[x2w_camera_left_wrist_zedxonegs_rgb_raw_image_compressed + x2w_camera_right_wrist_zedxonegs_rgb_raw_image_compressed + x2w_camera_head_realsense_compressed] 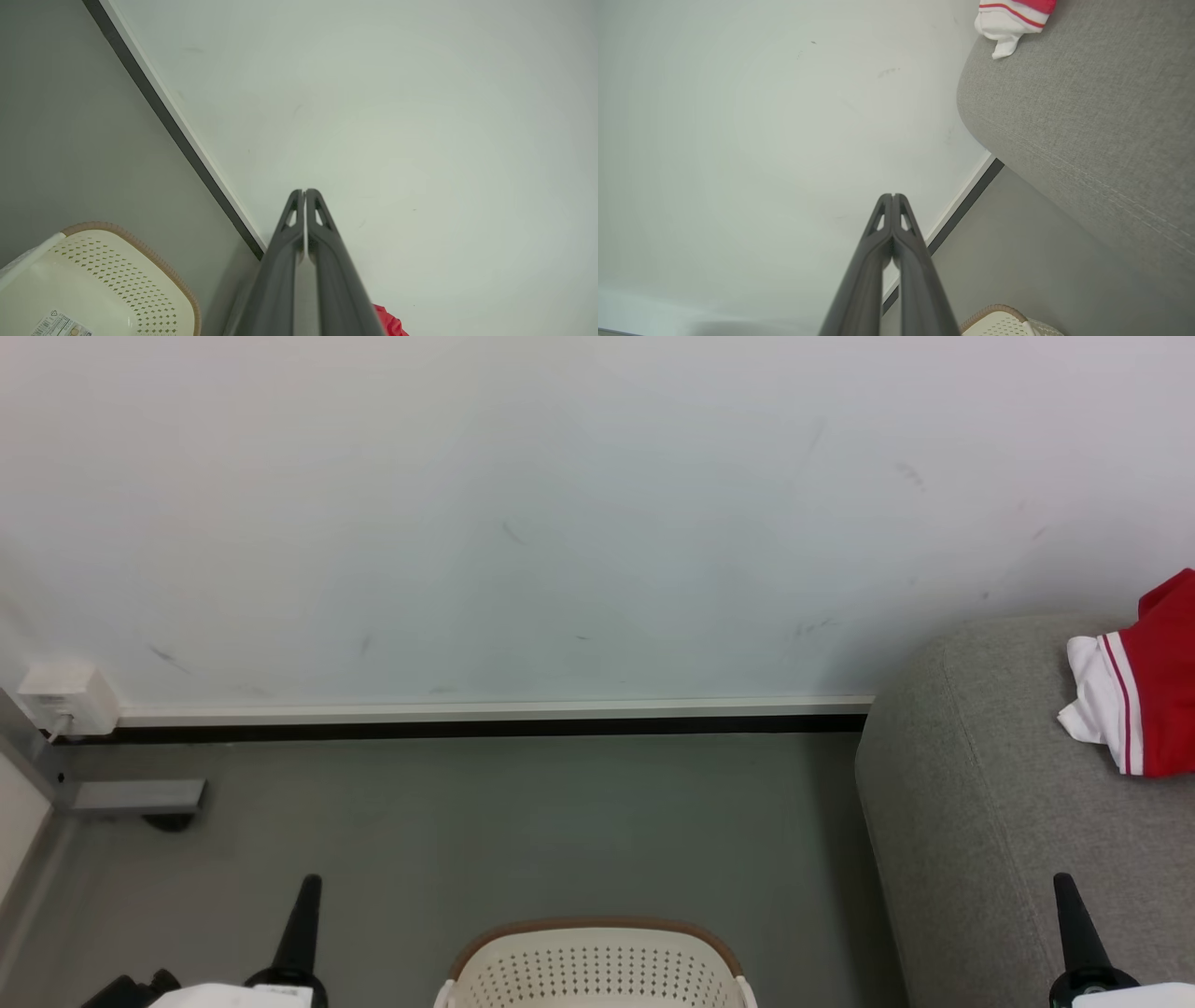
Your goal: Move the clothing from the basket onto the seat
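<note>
One piece of clothing (1144, 686), one basket (597, 933), one sofa (971, 803) and two grippers are in sight. The clothing lies on top of the sofa at the right edge of the head view, partly cut off by that edge, well apart from the basket. The left gripper (311, 889) and the right gripper (1064, 889) are both clenched, fingertips pressed together, each pointing up toward the wall (560, 523); the right one hangs over the sofa and the left one over the floor (467, 821). A strip of that floor separates the basket from the sofa's end. A white box (65, 695) sits low on the wall at the left, above a grey metal foot (135, 796), and a pale skirting board (485, 711) with a dark line under it runs along the wall's base. The clothing is soft red fabric with a white panel and thin red stripes. The basket is cream plastic, pierced with small holes, with a brown woven-look rim and a sticker (60, 324) inside. The sofa is coarse grey weave with rounded edges.
</note>
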`<state>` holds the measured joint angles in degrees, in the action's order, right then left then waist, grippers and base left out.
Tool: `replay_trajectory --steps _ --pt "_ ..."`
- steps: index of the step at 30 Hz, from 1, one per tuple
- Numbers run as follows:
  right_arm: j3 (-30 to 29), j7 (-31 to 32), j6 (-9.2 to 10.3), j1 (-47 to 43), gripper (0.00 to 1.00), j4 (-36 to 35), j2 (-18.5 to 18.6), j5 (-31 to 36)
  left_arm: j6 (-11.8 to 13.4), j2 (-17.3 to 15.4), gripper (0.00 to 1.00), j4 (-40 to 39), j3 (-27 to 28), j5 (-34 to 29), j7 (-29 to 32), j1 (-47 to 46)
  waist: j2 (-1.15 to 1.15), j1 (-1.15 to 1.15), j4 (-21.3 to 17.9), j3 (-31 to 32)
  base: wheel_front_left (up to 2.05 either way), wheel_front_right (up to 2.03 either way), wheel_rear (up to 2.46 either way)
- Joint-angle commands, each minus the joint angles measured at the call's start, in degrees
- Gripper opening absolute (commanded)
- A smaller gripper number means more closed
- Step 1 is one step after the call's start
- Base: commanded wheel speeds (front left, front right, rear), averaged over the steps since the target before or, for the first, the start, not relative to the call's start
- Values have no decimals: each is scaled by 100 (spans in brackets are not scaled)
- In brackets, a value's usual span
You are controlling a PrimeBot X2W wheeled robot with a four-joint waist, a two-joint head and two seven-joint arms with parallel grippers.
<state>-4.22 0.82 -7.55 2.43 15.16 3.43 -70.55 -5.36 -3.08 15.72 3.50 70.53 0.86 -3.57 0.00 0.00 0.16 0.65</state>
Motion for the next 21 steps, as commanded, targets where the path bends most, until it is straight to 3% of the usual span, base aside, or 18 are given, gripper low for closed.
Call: replay_trajectory --steps 1,21 --pt "-45 41 7 136 0 -56 -1 -151 -35 -22 0 -71 43 207 38 -121 0 0 -1 -3 0 0 0" --pt "-138 305 9 254 0 -94 -31 -1122 -132 -5 0 -118 174 1158 300 -200 0 0 -7 -36 0 0 0"
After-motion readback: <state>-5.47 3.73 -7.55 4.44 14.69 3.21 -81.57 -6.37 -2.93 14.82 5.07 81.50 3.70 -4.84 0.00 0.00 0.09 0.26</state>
